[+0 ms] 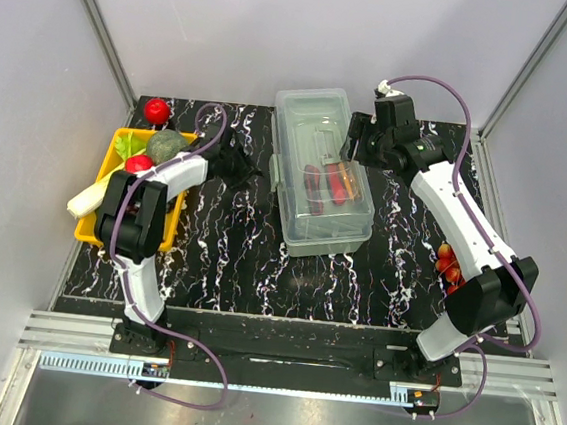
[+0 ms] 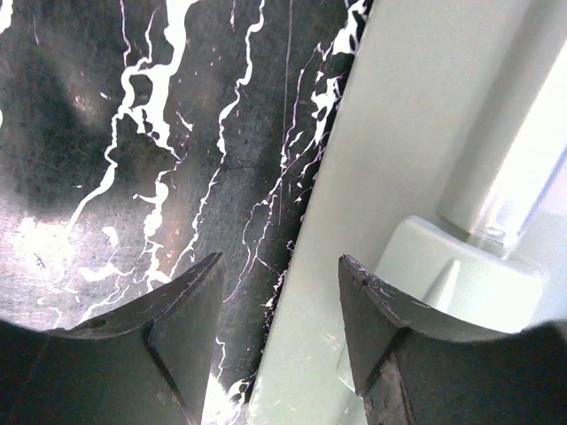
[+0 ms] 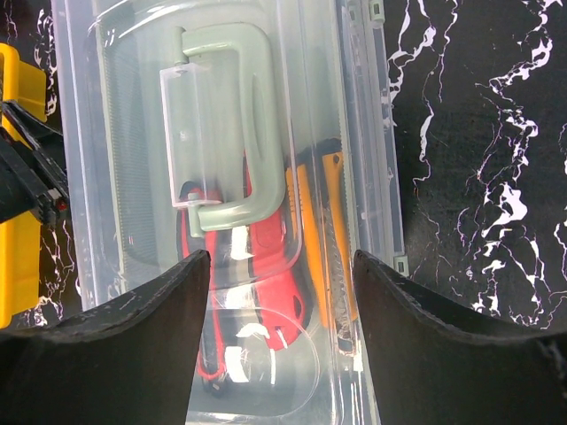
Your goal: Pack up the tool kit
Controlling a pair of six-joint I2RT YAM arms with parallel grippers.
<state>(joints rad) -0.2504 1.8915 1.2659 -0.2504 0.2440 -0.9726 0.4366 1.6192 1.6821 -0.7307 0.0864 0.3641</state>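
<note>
1. Right gripper (image 3: 282, 266): jaws apart, nothing between them; it hangs over the clear lid (image 3: 133, 221) of the tool kit (image 1: 326, 239), just short of the handle (image 3: 259, 115).
2. Left gripper (image 2: 279, 274): jaws apart, empty; low beside the kit's left wall, whose bottom edge runs between the fingers; contact cannot be told.
3. Kit sits mid-table, long axis running away from the arm bases; lid down; latching cannot be told; red-handled tools (image 3: 270, 297) and an orange-handled tool (image 3: 321, 221) lie inside under the lid.
4. Materials: lid thin, transparent, glossy with glare; body and handle pale grey-green moulded plastic, smooth, round-cornered; table (image 3: 478, 133) black, white-veined, shiny.
5. Handling, as a judgement: stiff shell, probably light; loose tools could slide if tipped; smooth walls likely slippery on the pads; lid centre may flex, so press near its rim; best hold is the handle's bar, stiff and narrow.
6. Yellow tray (image 1: 89, 230) of produce stands left, well apart.
</note>
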